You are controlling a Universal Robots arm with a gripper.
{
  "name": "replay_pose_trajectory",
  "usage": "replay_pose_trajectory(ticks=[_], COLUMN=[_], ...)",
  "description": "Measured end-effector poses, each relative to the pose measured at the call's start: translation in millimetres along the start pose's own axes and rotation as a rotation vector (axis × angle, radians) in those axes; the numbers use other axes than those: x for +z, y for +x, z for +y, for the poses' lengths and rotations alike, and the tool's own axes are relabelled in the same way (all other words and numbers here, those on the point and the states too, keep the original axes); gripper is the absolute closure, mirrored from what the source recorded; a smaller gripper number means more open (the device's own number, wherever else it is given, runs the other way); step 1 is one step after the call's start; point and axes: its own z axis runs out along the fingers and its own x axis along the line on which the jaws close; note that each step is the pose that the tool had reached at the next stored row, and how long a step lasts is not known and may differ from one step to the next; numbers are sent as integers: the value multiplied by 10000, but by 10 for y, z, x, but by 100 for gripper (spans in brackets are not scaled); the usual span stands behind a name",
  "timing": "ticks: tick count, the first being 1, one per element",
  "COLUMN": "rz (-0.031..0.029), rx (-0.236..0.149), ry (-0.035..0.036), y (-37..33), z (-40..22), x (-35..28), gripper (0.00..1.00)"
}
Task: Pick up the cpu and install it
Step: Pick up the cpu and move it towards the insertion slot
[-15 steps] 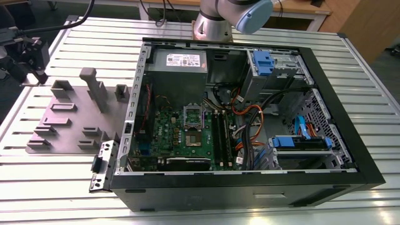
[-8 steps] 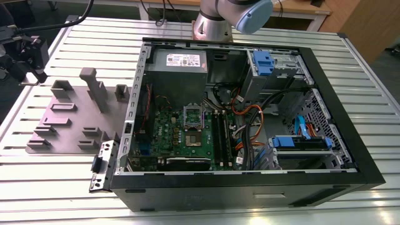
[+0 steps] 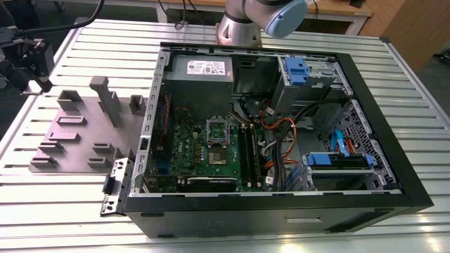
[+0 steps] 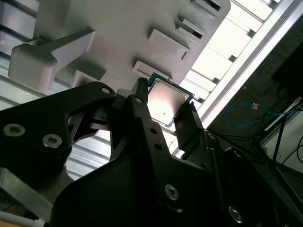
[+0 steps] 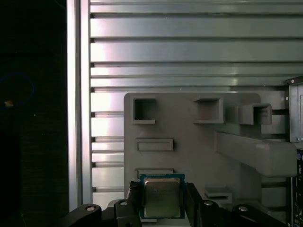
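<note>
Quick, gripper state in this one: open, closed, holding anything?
Gripper: closed on the cpu, held between its two fingers over the grey fixture plate.

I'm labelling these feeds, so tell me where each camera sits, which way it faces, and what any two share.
Exterior view: off the arm, high up, looking down into the open computer case on the slatted table; the arm's base shows.
First wrist view: on the wrist, looking down onto the grey fixture plate; fingers flank the cpu.
Second wrist view: on the wrist, looking obliquely along the black fingers to the cpu.
Shared: both wrist views show cpu and plate; the exterior view shows the plate too.
</note>
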Motion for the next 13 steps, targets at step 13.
replay_pose_trajectory(ticks=[13], rz=[1], rx=[0], ry=[1], y=[-1], z=[1], x=[-27], gripper=[53])
